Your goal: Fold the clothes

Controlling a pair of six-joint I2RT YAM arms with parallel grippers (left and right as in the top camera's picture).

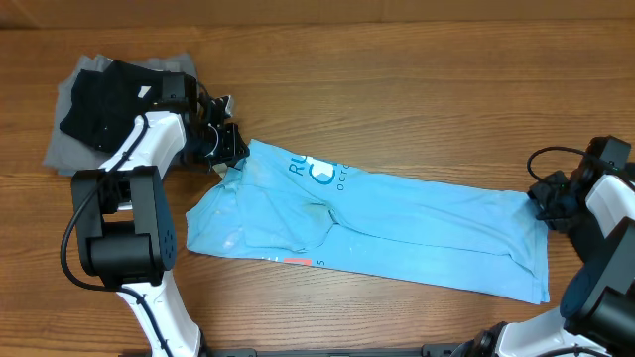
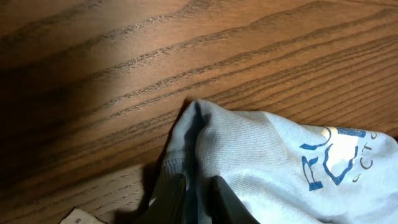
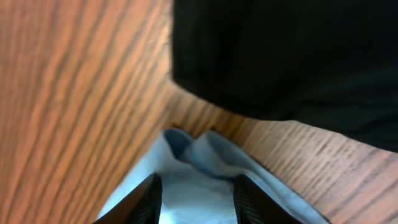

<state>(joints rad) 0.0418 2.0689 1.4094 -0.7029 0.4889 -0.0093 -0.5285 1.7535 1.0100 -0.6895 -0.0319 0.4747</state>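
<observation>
The light-blue shirt [image 1: 397, 223] lay stretched lengthwise across the middle of the counter [image 1: 417, 79], from left of centre over to the right side. It was rumpled, with soft folds along its middle. Blue lettering [image 1: 319, 171] showed near its upper-left end, and a small orange-red mark [image 1: 298, 261] sat at its near edge.

My left hand [image 2: 198, 198] was at that upper-left corner. Its fingers [image 2: 227, 202] stood close together, with a raised ridge of the shirt's cloth pinched between them.

My right hand [image 3: 196, 196] was at the opposite end, by the upper-right corner. Its fingers [image 3: 150, 198] stood well apart, and the cloth lay between and beneath them without being gripped. A bunched fold of blue rose just beyond the fingertips. Past it, a dark blurred shape filled the top of my right wrist view, and I could not tell what it was.

Beyond my left hand, in the far left corner of the counter, a black garment [image 1: 104, 104] lay on top of a grey garment [image 1: 62, 139]. My left arm stood between that pile and the shirt. A black cable [image 1: 544, 157] looped above my right arm.
</observation>
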